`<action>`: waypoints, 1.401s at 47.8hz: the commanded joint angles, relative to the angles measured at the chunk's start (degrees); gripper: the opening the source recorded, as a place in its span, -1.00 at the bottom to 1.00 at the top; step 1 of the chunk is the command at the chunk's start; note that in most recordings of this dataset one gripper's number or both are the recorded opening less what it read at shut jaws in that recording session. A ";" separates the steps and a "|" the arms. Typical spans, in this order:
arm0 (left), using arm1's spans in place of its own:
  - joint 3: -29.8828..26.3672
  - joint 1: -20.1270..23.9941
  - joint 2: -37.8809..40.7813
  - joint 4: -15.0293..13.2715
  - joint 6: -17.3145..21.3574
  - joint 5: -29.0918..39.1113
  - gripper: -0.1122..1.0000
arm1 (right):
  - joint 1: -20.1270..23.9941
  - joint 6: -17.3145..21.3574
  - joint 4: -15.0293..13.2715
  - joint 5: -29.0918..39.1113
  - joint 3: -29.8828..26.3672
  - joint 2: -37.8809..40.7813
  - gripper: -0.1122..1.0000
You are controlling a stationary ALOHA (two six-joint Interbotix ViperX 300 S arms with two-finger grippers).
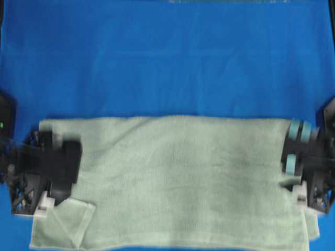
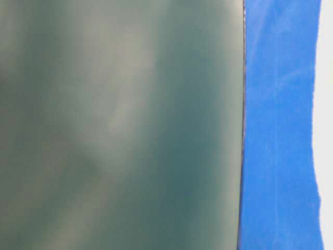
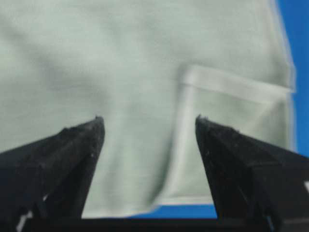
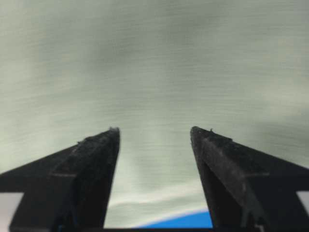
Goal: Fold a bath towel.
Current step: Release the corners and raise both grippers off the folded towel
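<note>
Sage-green, fuzzy terry cloth fills the lower half of the overhead view: the large pale bath towel [image 1: 178,178] is spread flat on the counter, which is covered by a smooth bright blue cloth [image 1: 167,57]. The towel's long edges run left to right, and its near left corner [image 1: 73,222] is turned back on itself, showing a lighter hemmed edge. The left pincer [image 3: 149,133] is seen over the towel's left end, its black fingers [image 3: 72,150] spread apart and nothing gripped between them. The right pincer [image 4: 154,140] is seen over the towel's right end, likewise released and empty. The table-level view is mostly blocked by a blurred grey-green surface.
</note>
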 commanded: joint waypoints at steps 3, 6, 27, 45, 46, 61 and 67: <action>1.23 6.15 -3.69 0.18 2.64 0.00 0.48 | -5.19 -2.72 -1.41 3.78 1.14 -6.06 0.31; 1.76 8.17 -3.87 0.18 4.13 0.00 0.48 | -7.56 -5.45 -1.41 4.22 1.93 -8.00 0.31; 11.07 20.83 6.68 0.18 11.69 -10.46 0.49 | -25.05 -15.12 -0.70 -11.16 11.69 2.20 0.31; 20.21 25.05 12.66 -0.35 11.87 -22.94 0.38 | -30.59 -14.85 0.00 -25.66 16.79 14.06 0.31; 20.04 25.05 12.83 -0.44 11.87 -22.59 0.35 | -30.59 -14.94 0.00 -25.66 16.70 14.06 0.30; 17.67 24.79 12.83 -1.67 11.51 -15.03 -0.62 | -30.50 -15.12 1.14 -25.14 16.61 12.57 -0.61; 14.94 23.12 10.55 -1.93 9.76 -10.99 -0.62 | -30.59 -15.12 1.14 -21.71 15.29 8.70 -0.61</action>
